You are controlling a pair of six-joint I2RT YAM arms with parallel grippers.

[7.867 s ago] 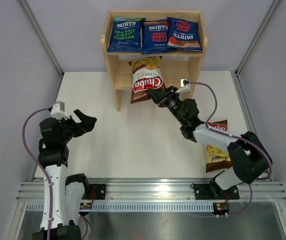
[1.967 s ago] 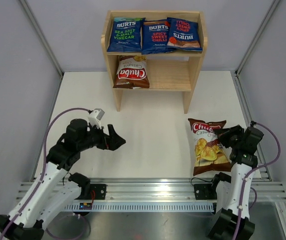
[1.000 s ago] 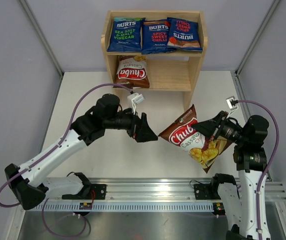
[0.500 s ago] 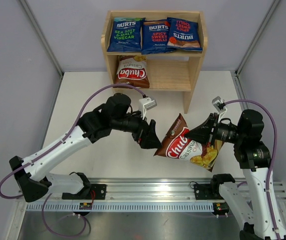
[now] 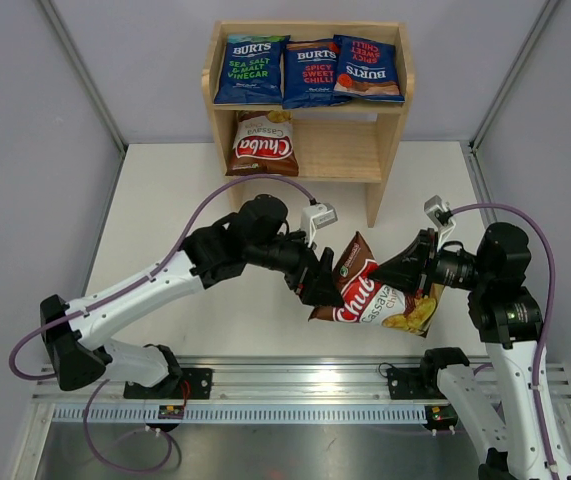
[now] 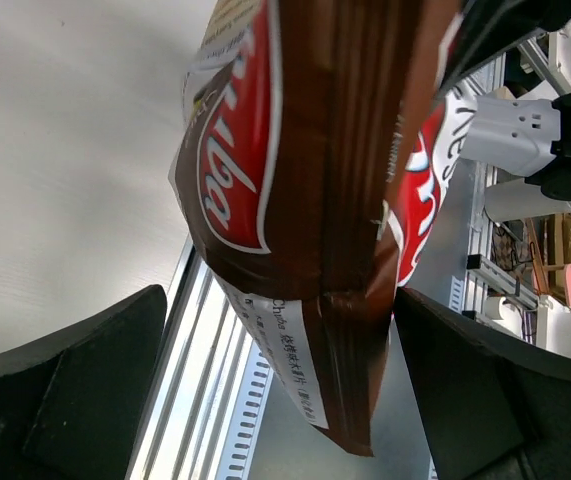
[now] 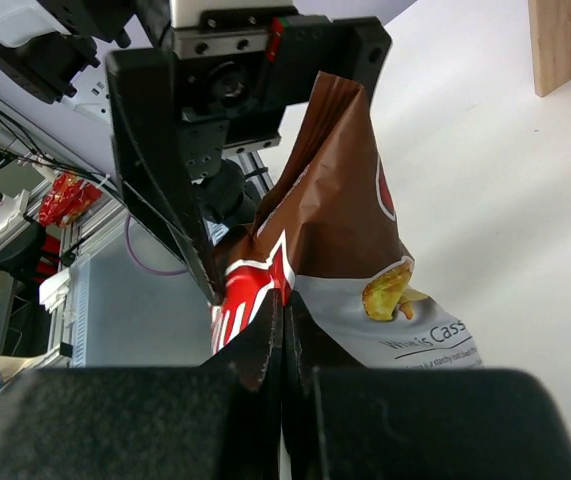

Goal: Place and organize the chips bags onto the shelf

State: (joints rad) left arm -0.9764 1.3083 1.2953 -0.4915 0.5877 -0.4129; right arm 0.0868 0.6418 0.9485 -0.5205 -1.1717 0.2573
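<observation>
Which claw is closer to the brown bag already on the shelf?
Left. The left gripper hangs in front of that brown bag, slightly rightward; the right gripper, pinching the other bag, is farther right.

Light-wood 2-tier shelf (image 5: pixel 343 152) at far side of white surface (image 5: pixel 185 200). Top tier: 3 dark blue BURTS bags lying flat, side by side: Sea Salt & Malt Vinegar bag (image 5: pixel 250 70) on left, Spicy Sweet Chilli bag (image 5: pixel 316 73) in middle, 2nd chilli bag (image 5: pixel 369 68) on right, print upside down. Lower tier, left end: brown Chuba cassava bag (image 5: pixel 263 145), red logo up. 2nd Chuba bag (image 5: pixel 375 297) is off the surface, tilted, pinched at one edge by right pincer (image 5: pixel 405 272), opposite end between left pincer's (image 5: pixel 323 290) spread fingers.
</observation>
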